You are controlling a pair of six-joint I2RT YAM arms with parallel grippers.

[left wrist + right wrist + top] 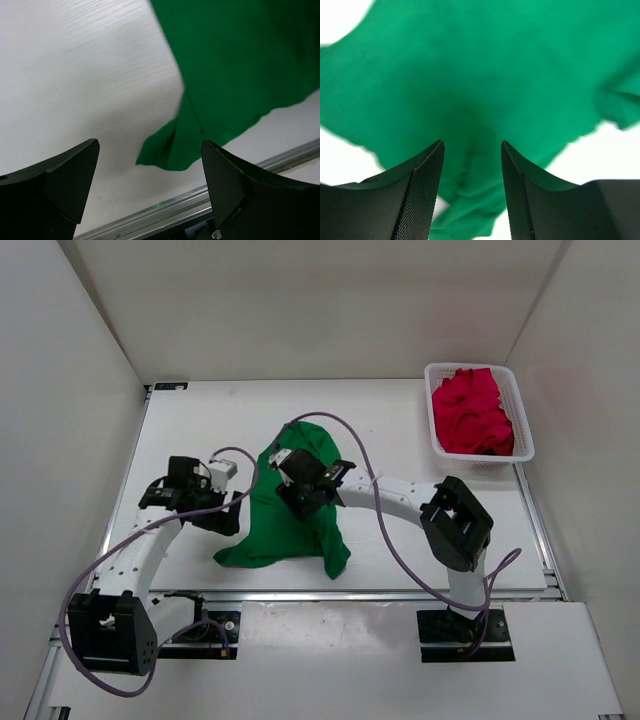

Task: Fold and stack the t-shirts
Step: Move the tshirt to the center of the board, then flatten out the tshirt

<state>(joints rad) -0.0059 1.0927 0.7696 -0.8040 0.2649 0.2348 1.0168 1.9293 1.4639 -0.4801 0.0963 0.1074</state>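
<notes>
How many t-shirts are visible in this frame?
2 distinct: a green t-shirt crumpled in the middle of the table, and red fabric heaped in the white basket at far right; that heap may hide more shirts.

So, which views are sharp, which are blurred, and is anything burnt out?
Top view: sharp, evenly lit, green shirt crisp. Left wrist: table blurred, shirt edge slightly smeared. Right wrist: shirt soft and blurred, table burnt out to white, pincer fingers sharp.

White arm links point(135, 565), black joints point(455, 525), purple cables point(322, 417), black left gripper point(150, 145), right gripper point(472, 145).
</notes>
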